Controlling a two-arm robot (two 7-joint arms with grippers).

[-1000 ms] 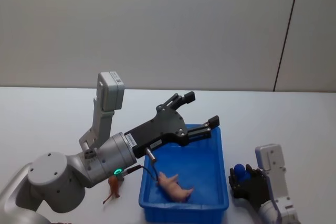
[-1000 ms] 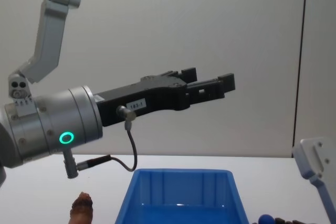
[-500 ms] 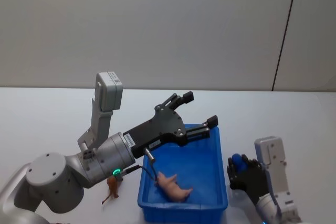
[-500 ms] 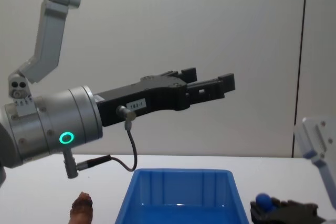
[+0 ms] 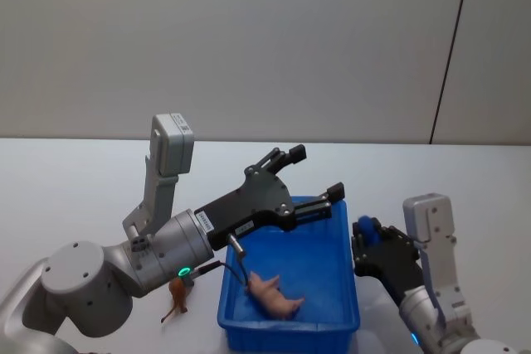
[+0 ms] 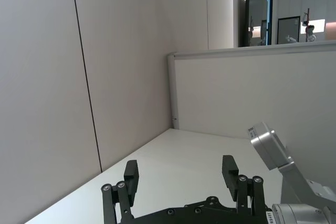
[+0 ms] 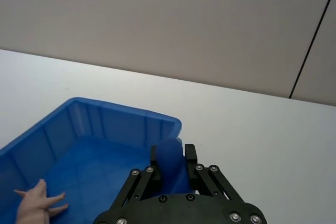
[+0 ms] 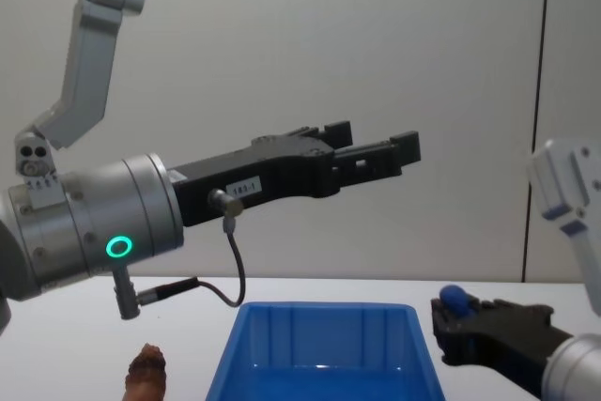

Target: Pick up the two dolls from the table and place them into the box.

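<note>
Plain white table (image 5: pixel 66 172); pale wall (image 5: pixel 249 39) behind

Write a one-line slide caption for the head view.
Right gripper holds the blue-topped doll beside the blue box; open left gripper hovers over the box; brown doll stands on the table.

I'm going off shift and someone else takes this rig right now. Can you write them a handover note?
Left gripper: open, empty, in the air over the far end of the box.
Right gripper: shut on the blue-topped doll, raised by the box's right rim.
Reddish-brown doll: on the table, left of the box.
A pink toy lies in the box.
Done: blue-topped doll picked up. Left: drop it in, then pick and box the reddish-brown doll.
</note>
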